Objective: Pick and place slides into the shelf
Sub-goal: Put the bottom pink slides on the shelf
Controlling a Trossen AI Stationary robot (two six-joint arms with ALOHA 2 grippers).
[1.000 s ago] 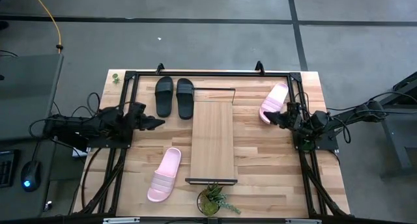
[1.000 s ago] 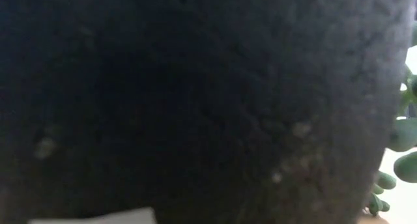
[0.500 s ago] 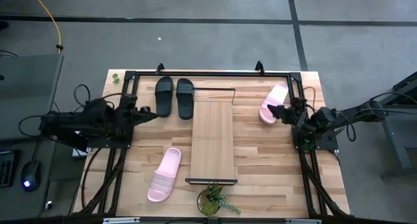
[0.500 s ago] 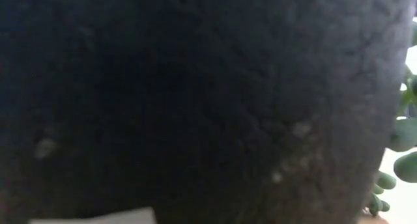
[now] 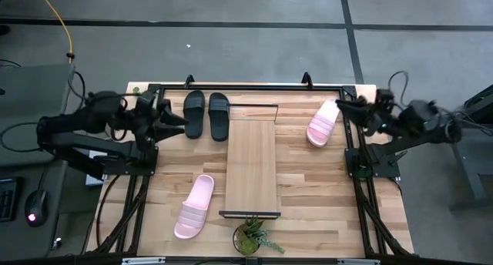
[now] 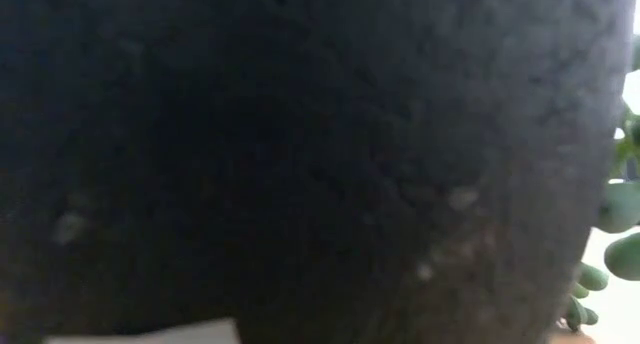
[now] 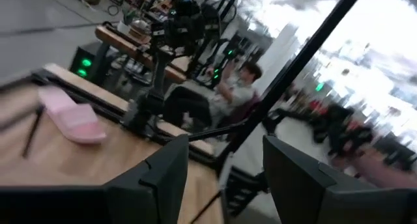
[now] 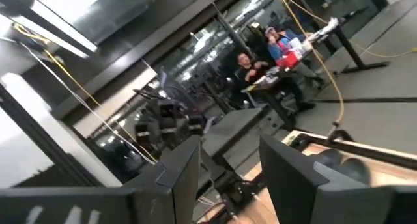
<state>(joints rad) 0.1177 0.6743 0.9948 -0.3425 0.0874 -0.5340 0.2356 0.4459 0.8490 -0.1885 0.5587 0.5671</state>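
High view shows me all four slides lying on the counter (image 5: 308, 180) and none on the shelf (image 5: 251, 161), so by my reading no pick has begun. The black pair (image 5: 206, 115) sits side by side at the far end, just left of the shelf. One pink slide (image 5: 323, 121) lies far right, near the frame bar; the other pink slide (image 5: 194, 206) lies near left, beside the shelf's near end. A small potted plant (image 5: 249, 236) stands at the near edge, and it blocks the low view entirely.

My left hand (image 5: 176, 120) hovers just left of the black pair, fingers parted and empty in its wrist view. My right hand (image 5: 344, 105) is raised at the far right edge, close to the pink slide there, also parted with nothing between its fingers.

Next I would lower each hand toward its nearest slide and pinch it by the strap or edge.
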